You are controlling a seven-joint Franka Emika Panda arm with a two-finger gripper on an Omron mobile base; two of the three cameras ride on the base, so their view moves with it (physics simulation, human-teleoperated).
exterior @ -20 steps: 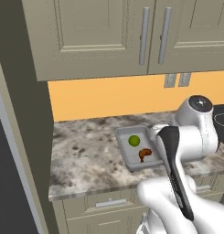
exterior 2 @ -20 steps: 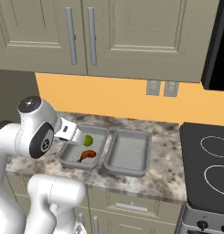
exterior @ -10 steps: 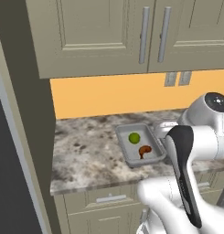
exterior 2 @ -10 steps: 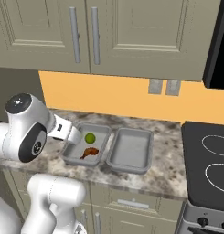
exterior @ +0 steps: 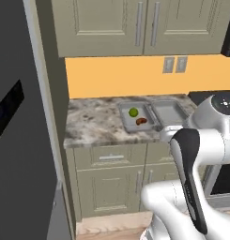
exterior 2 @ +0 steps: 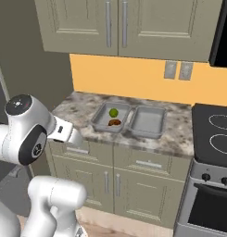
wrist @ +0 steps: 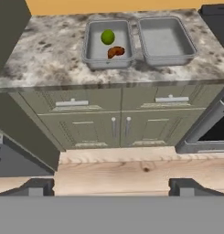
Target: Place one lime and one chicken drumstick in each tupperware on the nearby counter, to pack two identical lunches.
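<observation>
Two grey tupperware stand side by side on the speckled counter (wrist: 45,50). The left tupperware (wrist: 96,51) (exterior: 124,115) (exterior 2: 102,116) holds a green lime (wrist: 107,36) (exterior: 133,112) (exterior 2: 113,112) and a brown chicken drumstick (wrist: 115,51) (exterior: 141,121) (exterior 2: 114,122). Nothing lies in the right tupperware (wrist: 166,40) (exterior: 170,111) (exterior 2: 147,121). My gripper (wrist: 111,188) is open and holds nothing. It hangs well back from the counter, out over the wooden floor, and faces the cabinet fronts.
Beige cabinets with bar handles (wrist: 115,125) run under the counter. A black stovetop (exterior 2: 216,132) with an oven front (wrist: 209,132) stands to the right. A tall dark grey fridge (exterior: 22,117) rises on the left. Wooden floor (wrist: 131,171) lies open before the cabinets.
The whole picture has shifted: the base has drawn back from the counter, which now lies farther off. The food and trays have not moved. The gripper stays open.
</observation>
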